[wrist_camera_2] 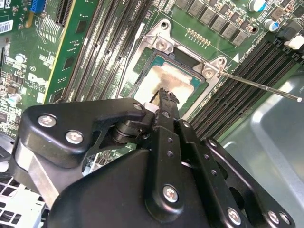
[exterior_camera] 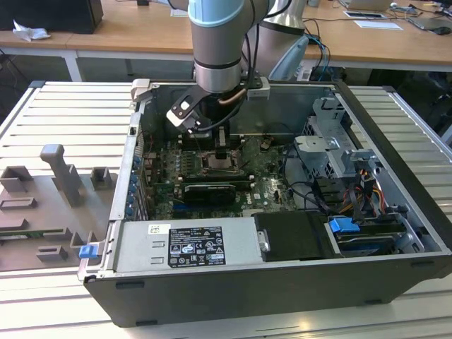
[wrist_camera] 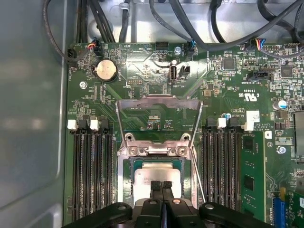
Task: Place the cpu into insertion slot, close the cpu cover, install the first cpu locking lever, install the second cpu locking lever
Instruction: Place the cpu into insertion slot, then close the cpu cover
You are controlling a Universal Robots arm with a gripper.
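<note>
One bank of black memory slots [wrist_camera: 90, 175] flanks the hand [wrist_camera: 161, 184], and a second bank [wrist_camera: 221, 171] flanks its other side. Between them one cpu [wrist_camera: 154, 175], pale silver and smudged, lies in the single insertion slot [wrist_camera: 127, 183] right under the hand's pinched-together fingertips. Beyond the hand, one silvery cpu cover [wrist_camera: 159, 100] stands raised

beyond the pincer [exterior_camera: 220, 154] a row of pale wooden desks [exterior_camera: 134, 39] runs across the room (papers [exterior_camera: 378, 24] and a dark box [exterior_camera: 56, 14] lie on them), while below and around it spreads a ribbed light-grey metal worktable [exterior_camera: 42, 120] under soft, even light.
</note>
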